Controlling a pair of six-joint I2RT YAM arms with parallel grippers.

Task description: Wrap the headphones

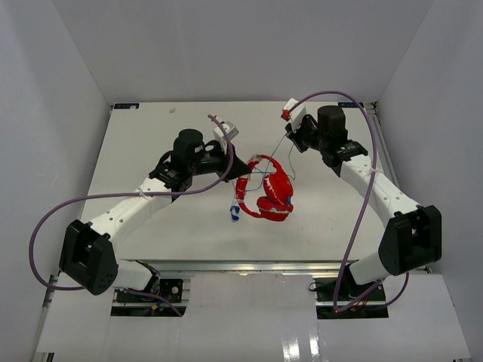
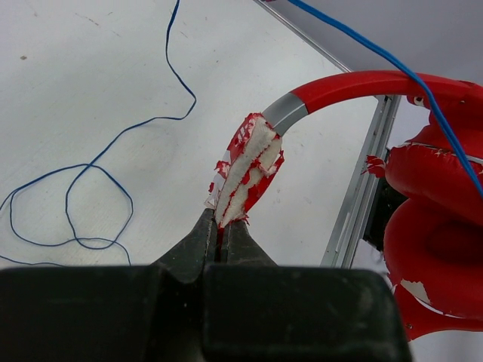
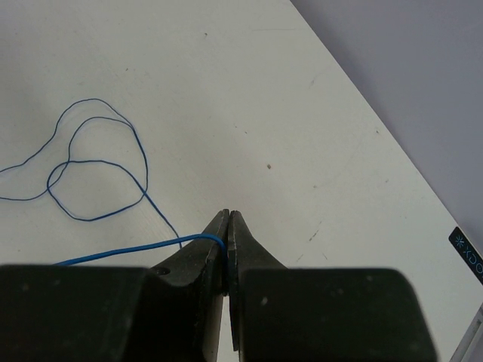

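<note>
Pinches the torn, peeling part of the headband of the red headphones with the left fingers pressed together, near the middle of the white counter, earcups bunched at the right of the left wrist view. Grips the thin blue cord between the tightly closed right fingers, just beyond the headphones, loose loops trailing on the counter.

Left arm, right arm: white shells, black joints, were bolted at the table's near edge.
Cables: purple, looped.
Fingers: black.
</note>
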